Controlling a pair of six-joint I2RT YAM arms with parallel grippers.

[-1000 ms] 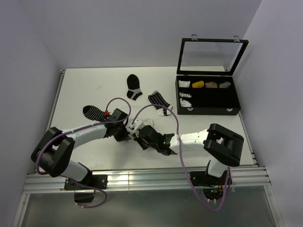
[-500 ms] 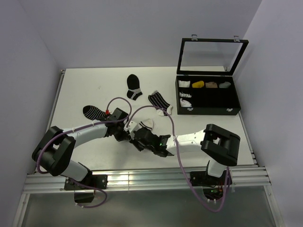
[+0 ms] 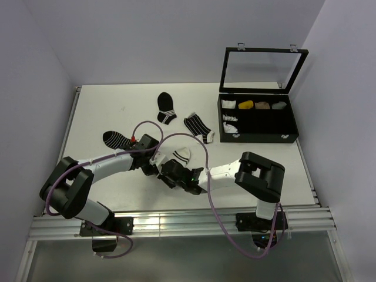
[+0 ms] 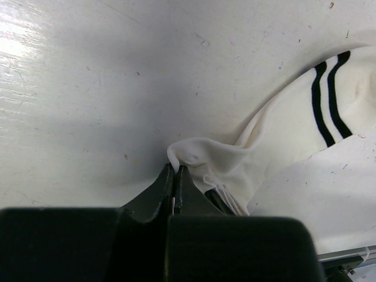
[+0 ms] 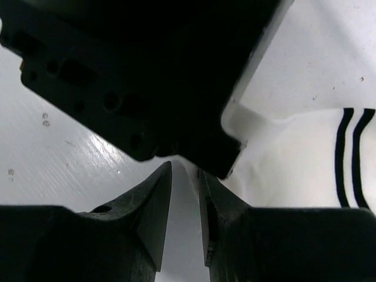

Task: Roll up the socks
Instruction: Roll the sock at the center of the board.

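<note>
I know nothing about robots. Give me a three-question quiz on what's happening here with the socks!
1. True or false: the left gripper is pinching an edge of the white sock.
2. The white sock is striped in: A red, B black, C blue.
3. Is the lid of the compartment box open or shut?

Key: 1 true; 2 B; 3 open.

Arms (image 3: 111, 160) white w/ blk joints, purple cables (image 3: 144, 123); L hand (image 4: 175, 176), R hand (image 5: 185, 194) blk.
</note>
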